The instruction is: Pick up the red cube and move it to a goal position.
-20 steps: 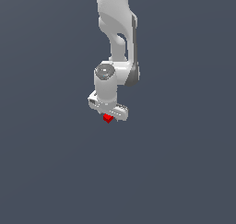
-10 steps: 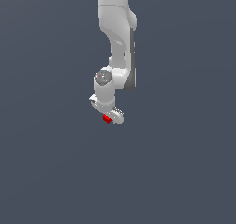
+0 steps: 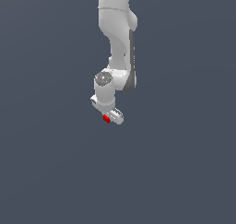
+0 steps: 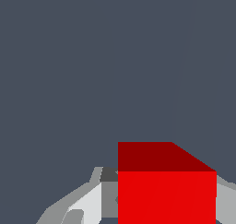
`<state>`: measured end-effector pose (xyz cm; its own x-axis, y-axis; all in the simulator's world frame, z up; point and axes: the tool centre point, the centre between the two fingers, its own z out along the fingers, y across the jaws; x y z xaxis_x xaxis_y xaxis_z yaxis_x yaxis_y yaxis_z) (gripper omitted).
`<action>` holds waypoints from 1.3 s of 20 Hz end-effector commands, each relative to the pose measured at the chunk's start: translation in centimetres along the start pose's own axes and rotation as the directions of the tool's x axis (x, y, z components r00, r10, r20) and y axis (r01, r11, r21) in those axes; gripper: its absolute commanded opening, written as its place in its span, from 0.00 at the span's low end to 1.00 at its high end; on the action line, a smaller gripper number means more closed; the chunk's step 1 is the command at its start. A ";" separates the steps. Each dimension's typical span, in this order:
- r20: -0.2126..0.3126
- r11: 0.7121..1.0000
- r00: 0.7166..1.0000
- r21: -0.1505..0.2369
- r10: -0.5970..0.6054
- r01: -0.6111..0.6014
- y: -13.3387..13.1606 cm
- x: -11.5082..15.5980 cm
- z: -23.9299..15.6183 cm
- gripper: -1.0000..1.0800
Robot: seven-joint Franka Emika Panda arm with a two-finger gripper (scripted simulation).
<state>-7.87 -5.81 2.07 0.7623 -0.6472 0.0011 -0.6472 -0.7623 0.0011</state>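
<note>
A flat, dark grey-blue ground fills both views, with no edge or marking on it, so whether it is a table cannot be told. The white Panda arm (image 3: 117, 38) comes down from the top of the exterior view, about midway across that view, its thick upper link bending at a joint with a grey round cap into a short wrist section. Below the wrist sits the pincer (image 3: 109, 119), turned at a slant so that its white body runs from the exterior view's left down toward its right. The pincer is closed on the red cube (image 3: 107, 119), which shows as a tiny bright red spot at the pincer's lower tip, on the side toward the exterior view's left. In the wrist view the red cube (image 4: 167, 191) looms large, one darker red face above a brighter one, with a pale grey finger (image 4: 85, 202) pressed against one side and another finger just showing at the opposite side.
</note>
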 end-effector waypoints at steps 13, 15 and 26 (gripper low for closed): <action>0.000 1.000 1.000 0.000 0.000 0.000 -1.3 0.2 -0.1 0.00; 0.000 1.000 1.000 0.000 0.000 0.000 -2.1 0.4 -0.2 0.00; 0.000 1.000 1.000 0.000 0.000 0.000 -9.4 1.9 -0.7 0.00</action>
<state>-1.31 -0.66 2.65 0.7620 -0.6475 0.0009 -0.6475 -0.7620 0.0011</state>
